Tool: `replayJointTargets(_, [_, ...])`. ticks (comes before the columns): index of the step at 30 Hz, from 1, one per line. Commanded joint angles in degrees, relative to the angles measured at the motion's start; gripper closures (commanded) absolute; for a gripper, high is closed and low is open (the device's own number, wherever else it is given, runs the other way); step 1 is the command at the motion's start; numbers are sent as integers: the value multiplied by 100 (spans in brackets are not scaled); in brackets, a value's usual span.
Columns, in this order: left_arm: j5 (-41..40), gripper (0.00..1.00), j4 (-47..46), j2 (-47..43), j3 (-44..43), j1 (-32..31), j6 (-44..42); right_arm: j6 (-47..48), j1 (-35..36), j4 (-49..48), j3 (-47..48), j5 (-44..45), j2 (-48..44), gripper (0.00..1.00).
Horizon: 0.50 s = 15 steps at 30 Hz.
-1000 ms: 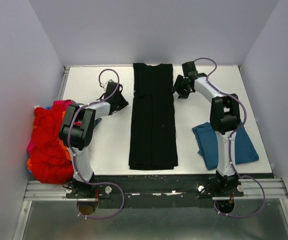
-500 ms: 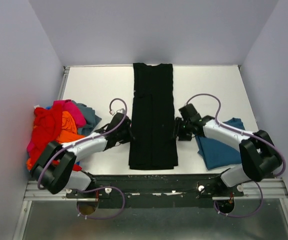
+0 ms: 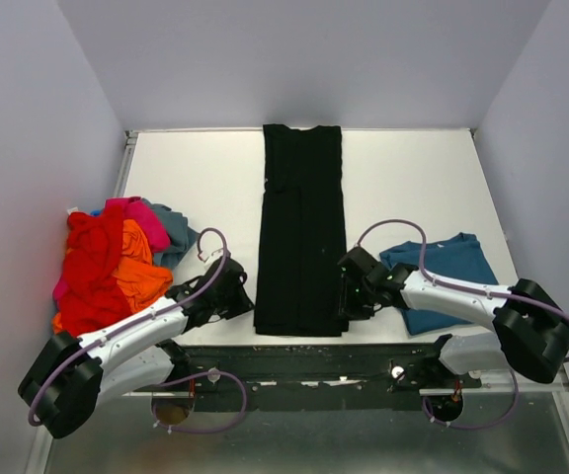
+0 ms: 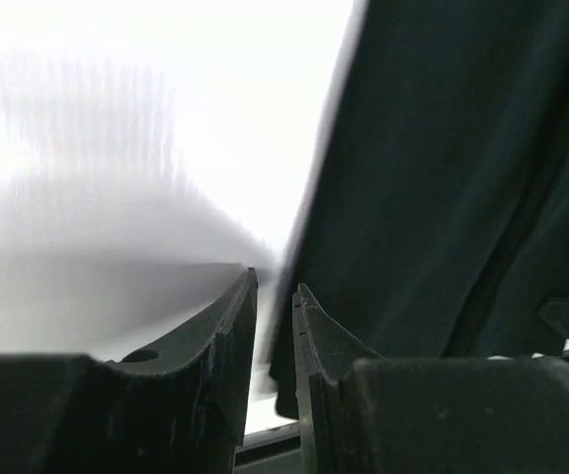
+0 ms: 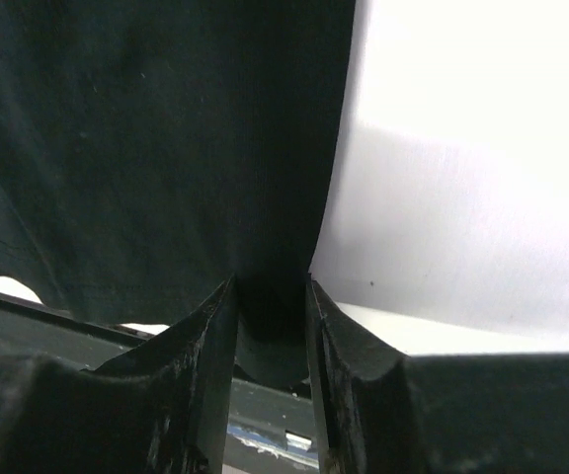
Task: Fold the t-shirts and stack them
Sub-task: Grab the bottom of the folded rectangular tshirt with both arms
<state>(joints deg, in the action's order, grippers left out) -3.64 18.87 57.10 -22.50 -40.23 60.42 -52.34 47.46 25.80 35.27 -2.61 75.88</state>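
Note:
The black t-shirt [image 3: 301, 227] lies folded into a long narrow strip down the middle of the table; no print shows. My left gripper [image 3: 242, 295] sits low at its near left corner, jaws a narrow gap apart with the shirt's edge [image 4: 443, 178] showing between them. My right gripper [image 3: 348, 296] is at the near right corner, part open at the shirt's edge [image 5: 271, 284], with the black cloth [image 5: 166, 148] showing in the gap. A folded teal-blue shirt [image 3: 443, 272] lies at the right.
A pile of shirts sits at the left edge: red [image 3: 92, 272], orange [image 3: 138, 267], pink [image 3: 142, 212] and grey-blue [image 3: 174, 229]. The table's dark front rail [image 3: 304, 355] runs just on the near side of both grippers. Walls close in on the left, right and far sides.
Both arms have swung from the shirt's far end down its sides to its near corners. The left arm no longer covers the pile; the right arm now lies across the teal shirt.

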Motion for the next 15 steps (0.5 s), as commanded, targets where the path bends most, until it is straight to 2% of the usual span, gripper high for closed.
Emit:
replayJointTargets(1, [170,67,582,-225,202,-204,382,-303,167,820,-125,173,-187,59])
replayJointTargets(5, [346,67,635,-357,308,-222,435,-365,158,935,-336,130,-468,60])
replayJointTargets(8, [529,67,539,-366,352,-222,479,-382,158,804,-459,-2,-582,67])
replayJointTargets(10, [601,66,521,-340,352,-222,479,-374,158,725,-486,-64,-574,67])
replayJointTargets(13, [680,63,556,-305,282,-222,453,-295,158,733,-424,-161,-539,54])
replayJointTargets(15, [785,59,530,-322,238,-222,400,-269,158,794,-372,-117,-600,52])
